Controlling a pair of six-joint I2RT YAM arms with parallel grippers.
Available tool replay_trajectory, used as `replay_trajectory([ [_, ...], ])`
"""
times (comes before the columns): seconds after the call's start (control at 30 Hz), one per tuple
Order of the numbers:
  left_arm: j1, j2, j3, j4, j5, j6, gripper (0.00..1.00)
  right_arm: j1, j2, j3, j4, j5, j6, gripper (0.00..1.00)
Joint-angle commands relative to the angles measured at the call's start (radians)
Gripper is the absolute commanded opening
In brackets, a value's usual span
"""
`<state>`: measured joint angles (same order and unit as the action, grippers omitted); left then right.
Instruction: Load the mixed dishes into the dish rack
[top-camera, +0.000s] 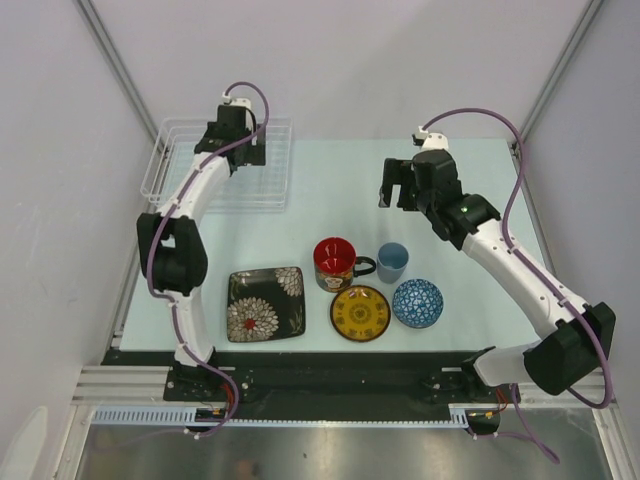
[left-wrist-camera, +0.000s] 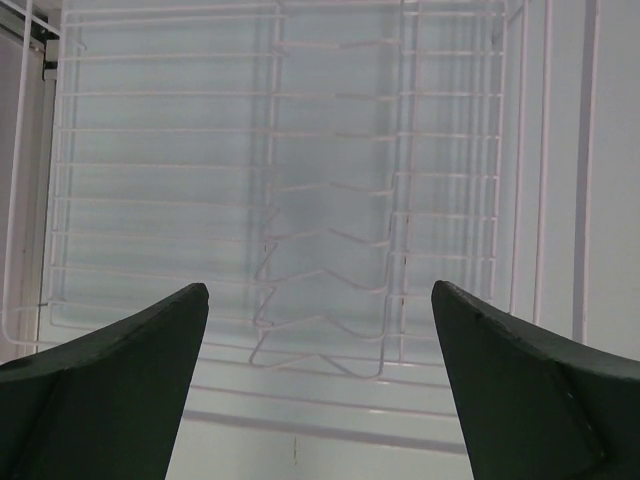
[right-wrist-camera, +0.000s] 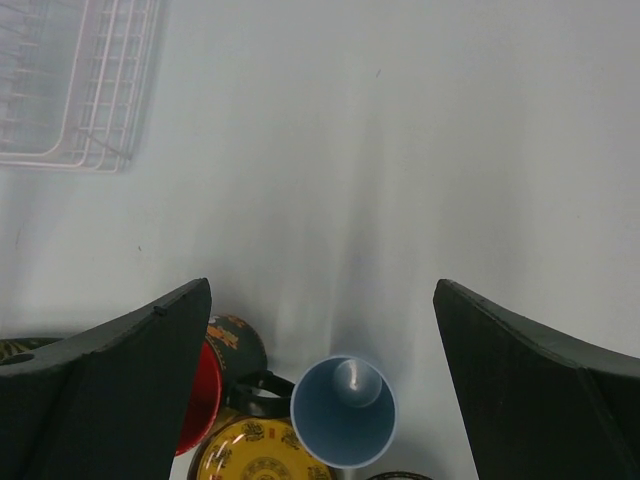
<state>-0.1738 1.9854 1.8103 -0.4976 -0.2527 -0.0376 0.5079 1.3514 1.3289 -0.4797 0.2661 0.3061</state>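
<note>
The clear dish rack (top-camera: 215, 204) stands at the far left of the table and holds nothing. My left gripper (top-camera: 243, 152) hovers over it, open and empty; in the left wrist view the gripper (left-wrist-camera: 318, 292) looks down on the rack's wire slots (left-wrist-camera: 325, 245). The black square floral plate (top-camera: 265, 303), red mug (top-camera: 335, 262), light-blue cup (top-camera: 392, 261), yellow saucer (top-camera: 360, 313) and blue-white bowl (top-camera: 417, 303) sit in a group near the front. My right gripper (top-camera: 398, 190) is open and empty above the table, behind the cup (right-wrist-camera: 343, 410).
The right wrist view shows the red mug (right-wrist-camera: 208, 395) and the yellow saucer (right-wrist-camera: 258, 455) at the bottom edge and a corner of the rack (right-wrist-camera: 80, 90) at top left. White walls enclose the table on the left, the back and the right.
</note>
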Motion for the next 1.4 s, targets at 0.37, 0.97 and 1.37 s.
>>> replay_trajectory([
  [0.37, -0.136, 0.070, 0.023, 0.037, 0.000, -0.010, 0.97, 0.000, 0.020, -0.028, 0.046, 0.028, 0.007, 1.00],
  [0.97, -0.220, 0.187, 0.060, 0.044, 0.053, -0.019, 0.95, -0.034, 0.009, -0.053, 0.038, 0.036, -0.007, 1.00],
  [1.37, -0.374, 0.199, 0.086, 0.047, 0.153, -0.015, 0.93, -0.068, 0.017, -0.083, 0.070, 0.025, 0.041, 0.99],
])
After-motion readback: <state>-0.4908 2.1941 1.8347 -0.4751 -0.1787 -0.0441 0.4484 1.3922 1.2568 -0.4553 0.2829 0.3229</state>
